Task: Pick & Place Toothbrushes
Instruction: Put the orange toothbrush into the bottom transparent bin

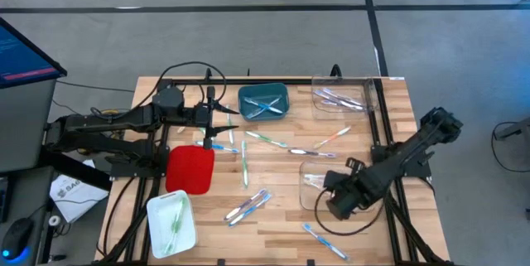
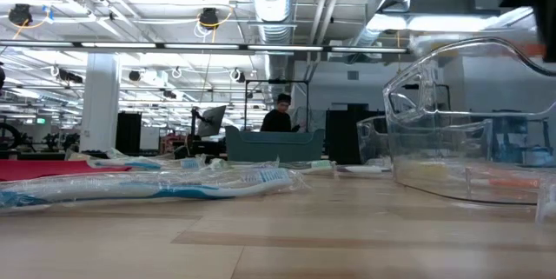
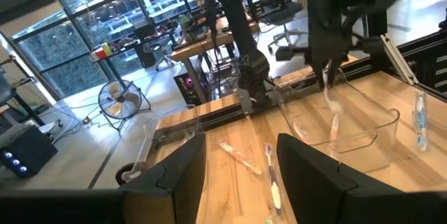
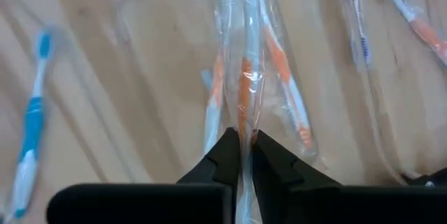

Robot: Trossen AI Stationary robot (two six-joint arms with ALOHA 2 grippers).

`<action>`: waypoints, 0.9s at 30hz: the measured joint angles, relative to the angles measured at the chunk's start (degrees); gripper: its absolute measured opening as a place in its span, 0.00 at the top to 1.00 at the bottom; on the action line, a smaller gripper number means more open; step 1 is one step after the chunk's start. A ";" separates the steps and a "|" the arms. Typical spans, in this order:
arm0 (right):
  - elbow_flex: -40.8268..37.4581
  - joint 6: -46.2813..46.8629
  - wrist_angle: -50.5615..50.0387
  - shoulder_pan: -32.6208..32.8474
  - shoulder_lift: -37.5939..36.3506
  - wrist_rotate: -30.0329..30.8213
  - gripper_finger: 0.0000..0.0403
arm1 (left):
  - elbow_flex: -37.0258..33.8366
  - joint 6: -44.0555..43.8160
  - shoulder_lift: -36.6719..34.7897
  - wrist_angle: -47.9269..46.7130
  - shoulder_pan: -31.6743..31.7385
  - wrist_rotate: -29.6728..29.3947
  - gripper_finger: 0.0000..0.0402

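Note:
My right gripper (image 4: 244, 140) is shut on an orange-and-white toothbrush in a clear wrapper (image 4: 246, 56). It stands over a clear container (image 1: 313, 175) on the table's right side, and at least one more orange toothbrush (image 4: 283, 63) lies inside. Other toothbrushes lie loose mid-table (image 1: 273, 141), near the front (image 1: 247, 206), and a blue one (image 1: 325, 241) lies by the near edge. My left gripper (image 3: 241, 175) is open and holds nothing, above the table's left side near the red tray (image 1: 190, 169). My right gripper pinches the wrapped toothbrush's upper end (image 4: 245, 125) between its two fingertips. The fingers come from above and point down, in line with the brush. The toothbrush (image 3: 333, 123) hangs below the fingers, down into the clear container; whether its lower end touches the bottom I cannot tell.
A blue bowl (image 1: 263, 102) and a second clear container (image 1: 339, 99), both with toothbrushes, stand at the far edge. A white tray (image 1: 171, 220) with green toothbrushes sits at the near left. Black cables loop around both arms.

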 joint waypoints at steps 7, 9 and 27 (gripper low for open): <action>-0.07 -3.48 1.07 -2.85 3.47 -0.42 0.98 | 0.00 -0.02 -0.01 -0.35 0.02 0.00 0.57; -0.76 -3.91 2.67 -2.83 3.28 -0.43 0.98 | 0.00 -0.02 -0.02 -0.55 0.00 0.01 0.57; -20.76 0.62 19.76 -3.14 -2.30 -7.22 0.97 | 0.00 0.00 0.00 -0.46 0.00 0.00 0.57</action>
